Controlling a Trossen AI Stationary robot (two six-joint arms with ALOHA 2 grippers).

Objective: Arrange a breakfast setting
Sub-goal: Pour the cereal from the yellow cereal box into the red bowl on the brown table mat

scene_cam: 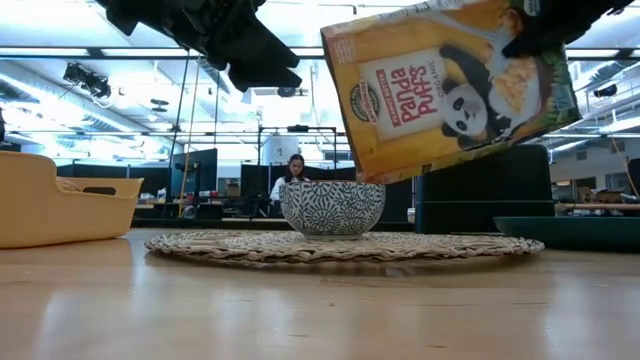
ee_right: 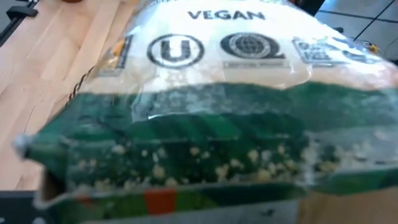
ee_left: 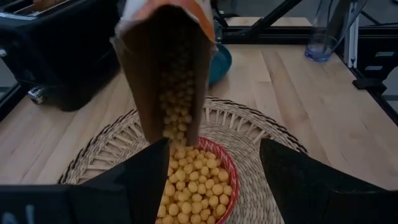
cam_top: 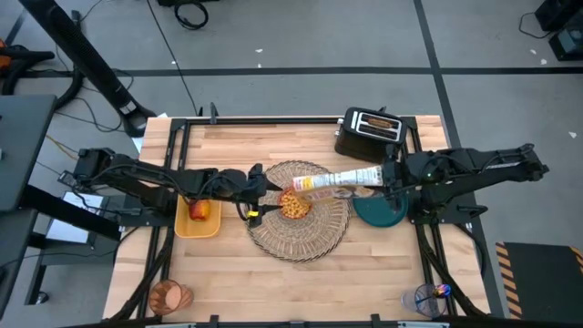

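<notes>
— Where is the cereal box (cam_top: 339,180)?
— Tilted over the bowl (cam_top: 293,205), which sits on the straw placemat (cam_top: 303,230) at the middle of the tabletop (cam_top: 273,273). The right gripper (cam_top: 390,175) pinches the box at its raised end; puffs (ee_left: 186,186) spill from the open mouth into the bowl.
— And the left gripper (cam_top: 259,198)?
— Beside the bowl, over the placemat's left edge, fingers (ee_left: 311,183) spread wide, holding nothing.
— The rest of the setting?
— The teal plate (cam_top: 378,211) lies by the placemat's right edge under the right arm. The red apple (cam_top: 199,210) rests in a yellow tray (cam_top: 198,225) toward the left edge. A toaster (cam_top: 369,132) stands at the far right corner. The orange cup (cam_top: 170,296) looks to lie near the front left corner, though I can't be sure.
</notes>
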